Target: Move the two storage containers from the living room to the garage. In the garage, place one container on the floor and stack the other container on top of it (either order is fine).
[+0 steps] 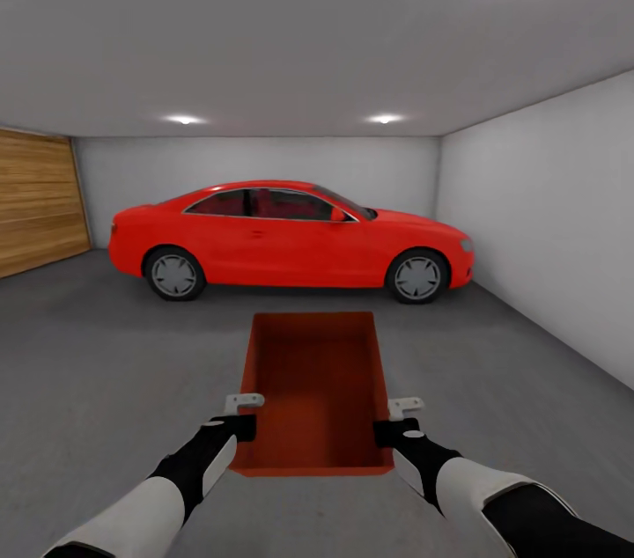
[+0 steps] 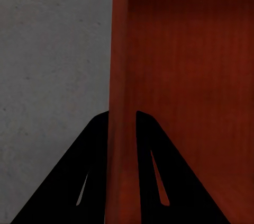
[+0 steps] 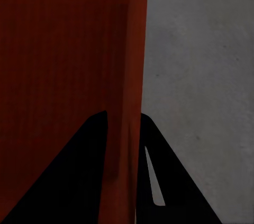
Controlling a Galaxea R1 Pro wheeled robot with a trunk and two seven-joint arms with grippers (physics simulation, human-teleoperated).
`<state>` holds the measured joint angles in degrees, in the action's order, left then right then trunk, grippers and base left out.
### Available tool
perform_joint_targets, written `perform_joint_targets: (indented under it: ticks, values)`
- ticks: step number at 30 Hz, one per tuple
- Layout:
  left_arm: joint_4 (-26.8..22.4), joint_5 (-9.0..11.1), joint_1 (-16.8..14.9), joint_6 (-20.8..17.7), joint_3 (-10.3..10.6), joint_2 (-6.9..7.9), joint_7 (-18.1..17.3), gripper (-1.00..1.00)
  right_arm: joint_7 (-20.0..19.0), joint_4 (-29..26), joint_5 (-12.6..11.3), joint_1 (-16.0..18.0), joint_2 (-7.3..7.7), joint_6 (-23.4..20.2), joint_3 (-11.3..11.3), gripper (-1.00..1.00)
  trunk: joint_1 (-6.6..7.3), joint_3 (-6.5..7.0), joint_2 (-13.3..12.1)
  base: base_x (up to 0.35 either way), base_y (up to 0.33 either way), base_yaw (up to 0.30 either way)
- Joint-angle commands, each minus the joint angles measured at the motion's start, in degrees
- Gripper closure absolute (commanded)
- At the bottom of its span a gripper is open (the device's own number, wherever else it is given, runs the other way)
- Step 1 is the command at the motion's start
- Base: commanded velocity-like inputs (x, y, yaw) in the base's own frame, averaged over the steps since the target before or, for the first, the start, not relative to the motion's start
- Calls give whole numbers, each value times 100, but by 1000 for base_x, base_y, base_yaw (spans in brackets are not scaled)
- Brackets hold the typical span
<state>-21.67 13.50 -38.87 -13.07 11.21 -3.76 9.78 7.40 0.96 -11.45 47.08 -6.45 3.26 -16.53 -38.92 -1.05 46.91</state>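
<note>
One storage container (image 1: 317, 382), red-orange, open-topped, held above the garage floor (image 1: 97, 364), centre near. Left gripper (image 1: 239, 414) clamped on its left wall; right gripper (image 1: 398, 418) clamped on its right wall. Red car (image 1: 291, 241) parked beyond; slatted wooden door (image 1: 35, 201) far left.

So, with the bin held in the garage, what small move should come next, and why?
Probably lower it straight down. Both grippers, left and right, clamp the storage container's side walls, jaws shut on the rims, above bare concrete floor, well short of the red car.
</note>
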Motion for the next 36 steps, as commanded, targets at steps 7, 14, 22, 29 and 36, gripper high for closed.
perform_joint_targets:
  ticks: [7, 14, 22, 29, 36]
  values:
    - [-83, -49, -7, -38, -102, -2, 86, 100, 7, 18, -85, 3, -19, 26, 19, 100, -5, -10, 8, 322, 0, 0]
    - [-88, -49, -7, -38, -102, -2, 86, 100, 6, 18, -85, 3, -16, 26, 19, 100, -5, -10, 8, 322, 0, 0]
    - [-92, -49, -7, -38, -102, -2, 86, 100, 7, 18, -93, 3, -14, -4, 19, 100, -5, -10, 8, 322, 0, 0]
    - [-92, -49, -7, -38, -102, -2, 86, 100, 7, 18, -94, 3, -15, -33, 19, 100, -5, -10, 8, 322, 0, -83]
    - [-92, -49, -7, -38, -102, -3, 86, 100, 7, 18, -101, 3, -14, -25, 19, 100, -5, -10, 8, 322, 0, -270]
